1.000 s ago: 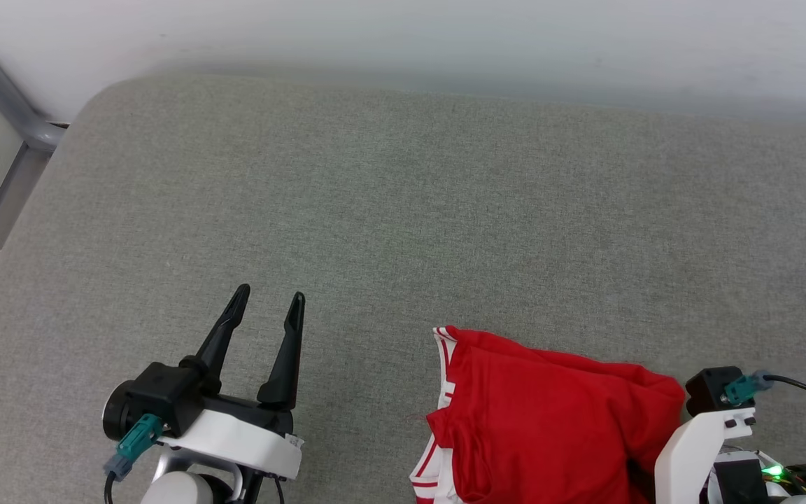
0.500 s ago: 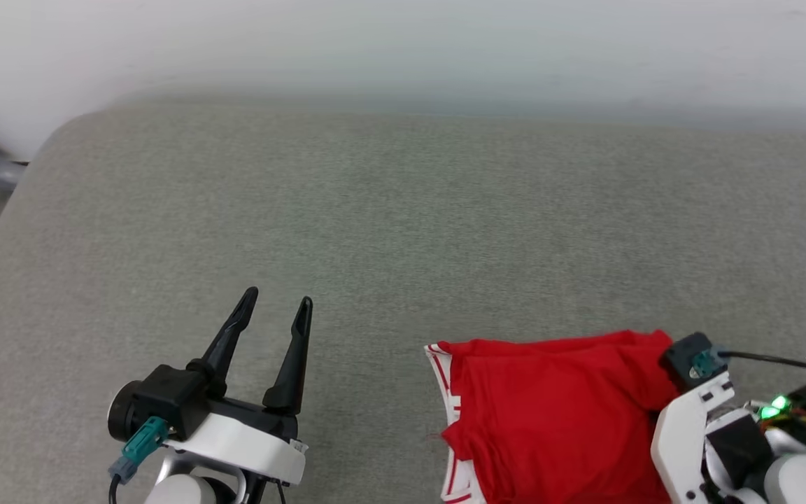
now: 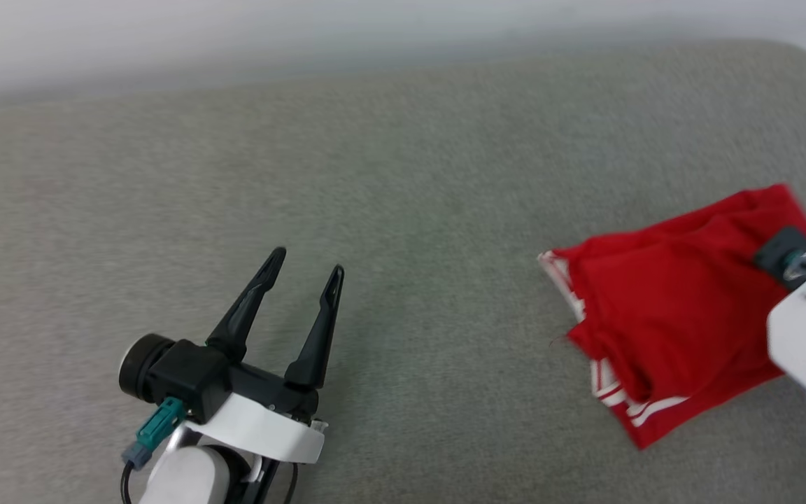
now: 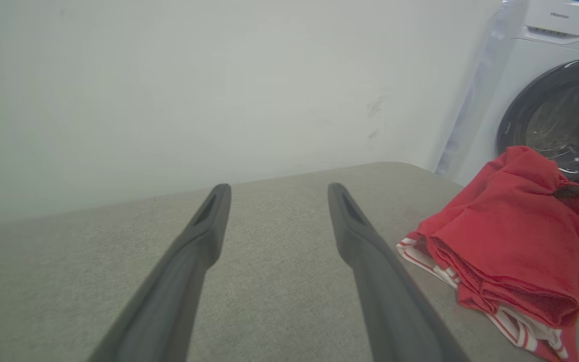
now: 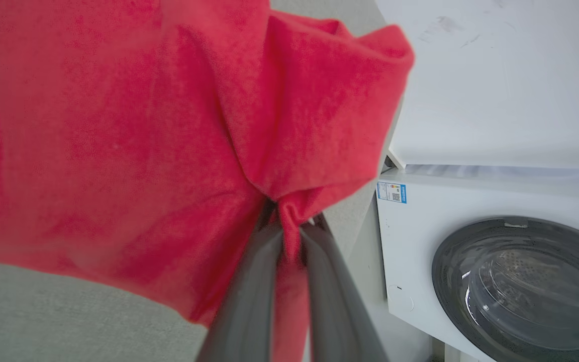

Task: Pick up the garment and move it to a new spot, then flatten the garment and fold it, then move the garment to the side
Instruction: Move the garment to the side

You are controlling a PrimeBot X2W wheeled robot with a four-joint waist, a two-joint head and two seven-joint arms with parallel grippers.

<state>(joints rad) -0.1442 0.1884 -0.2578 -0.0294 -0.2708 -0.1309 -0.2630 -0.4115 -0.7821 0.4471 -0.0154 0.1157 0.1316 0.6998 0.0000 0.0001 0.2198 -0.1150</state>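
Pinching garment (image 5: 118, 125) between R gripper (image 5: 290, 227) jaws

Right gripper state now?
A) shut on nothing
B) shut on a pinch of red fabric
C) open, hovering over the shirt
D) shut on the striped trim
B: in the right wrist view the right gripper is closed, with a fold of the red garment bunched between its jaws.

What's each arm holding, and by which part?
Right jaws are shut on the red shirt, pinching a bunched fold of plain red cloth at the side away from its striped trim. Left jaws are open, holding nothing.
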